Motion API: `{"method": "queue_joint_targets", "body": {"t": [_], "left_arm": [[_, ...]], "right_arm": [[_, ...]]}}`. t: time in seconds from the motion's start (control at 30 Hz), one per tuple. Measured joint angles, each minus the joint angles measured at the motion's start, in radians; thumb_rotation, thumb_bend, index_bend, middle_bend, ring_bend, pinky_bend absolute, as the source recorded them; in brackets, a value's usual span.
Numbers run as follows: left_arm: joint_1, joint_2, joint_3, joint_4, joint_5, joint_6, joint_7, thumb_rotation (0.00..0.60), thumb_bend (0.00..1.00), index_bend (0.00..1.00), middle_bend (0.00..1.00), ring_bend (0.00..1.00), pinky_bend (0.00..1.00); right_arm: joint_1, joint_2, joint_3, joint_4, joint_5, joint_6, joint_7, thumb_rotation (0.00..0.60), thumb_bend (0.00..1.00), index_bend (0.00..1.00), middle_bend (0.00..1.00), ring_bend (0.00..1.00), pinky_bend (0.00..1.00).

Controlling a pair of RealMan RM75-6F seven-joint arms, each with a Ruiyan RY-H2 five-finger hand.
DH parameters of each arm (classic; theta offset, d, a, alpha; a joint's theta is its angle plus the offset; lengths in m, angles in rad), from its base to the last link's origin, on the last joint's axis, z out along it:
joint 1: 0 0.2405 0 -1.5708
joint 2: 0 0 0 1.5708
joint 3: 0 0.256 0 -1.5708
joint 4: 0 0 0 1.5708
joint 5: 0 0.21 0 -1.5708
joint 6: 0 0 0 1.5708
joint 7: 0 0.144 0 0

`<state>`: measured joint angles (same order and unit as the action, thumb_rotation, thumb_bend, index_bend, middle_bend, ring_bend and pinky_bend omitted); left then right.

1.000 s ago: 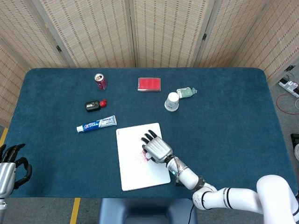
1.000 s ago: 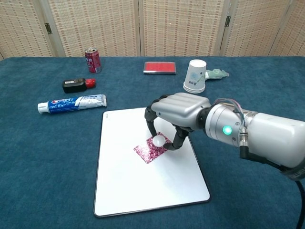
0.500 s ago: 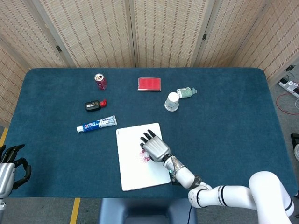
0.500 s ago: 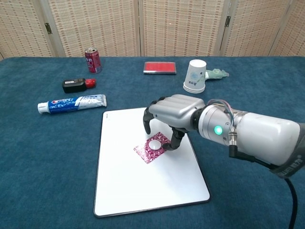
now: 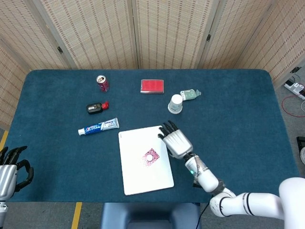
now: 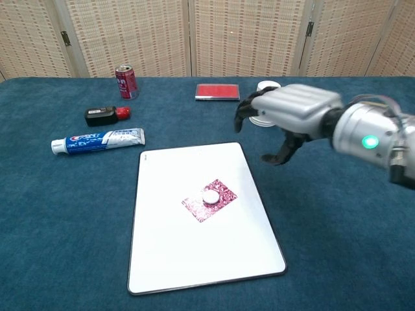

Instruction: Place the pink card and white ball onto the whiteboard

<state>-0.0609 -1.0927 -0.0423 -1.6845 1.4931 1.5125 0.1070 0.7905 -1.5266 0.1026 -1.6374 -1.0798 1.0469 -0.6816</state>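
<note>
The flat white rectangular whiteboard [image 6: 194, 253] lies on the blue cloth-covered desk [image 6: 58, 220], nearest the front edge. At its middle sits the small pink patterned card [image 6: 209, 201], turned cornerwise, with the small white ball [image 6: 211, 195] resting on top of it.

The right robot hand [image 6: 288, 113] hangs above the desk past the whiteboard's far right corner, up and to the right of the card and ball, fingers apart and loosely curled, holding nothing. A second ago it was over the card with the ball in its fingers; it has since let go and lifted away.

The left robot hand [image 5: 10, 169] is well off to the left at the desk's edge, fingers curled, nothing in it.

Behind the right robot hand stands a white paper cup [image 5: 175, 103].
</note>
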Motion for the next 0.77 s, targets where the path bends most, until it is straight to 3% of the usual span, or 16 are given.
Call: {"method": "queue_joint_targets", "body": {"t": [0.27, 0.53, 0.77], "left_arm": [[-0.011, -0.018, -0.024, 0.012, -0.026, -0.001, 0.016, 0.600, 0.18, 0.18, 0.18, 0.16, 0.00], [-0.020, -0.023, -0.025, -0.017, -0.022, -0.005, 0.051, 0.600, 0.18, 0.18, 0.18, 0.16, 0.00], [-0.021, -0.041, -0.031, -0.019, -0.017, 0.011, 0.060, 0.600, 0.18, 0.18, 0.18, 0.16, 0.00]], "right_arm": [[-0.211, 0.230, -0.097, -0.092, -0.137, 0.239, 0.141, 0.600, 0.35, 0.20, 0.14, 0.09, 0.00], [-0.406, 0.335, -0.180, -0.062, -0.287, 0.410, 0.403, 0.600, 0.35, 0.18, 0.12, 0.07, 0.00], [-0.546, 0.381, -0.210, -0.036, -0.373, 0.547, 0.477, 0.600, 0.35, 0.18, 0.12, 0.06, 0.00]]}}
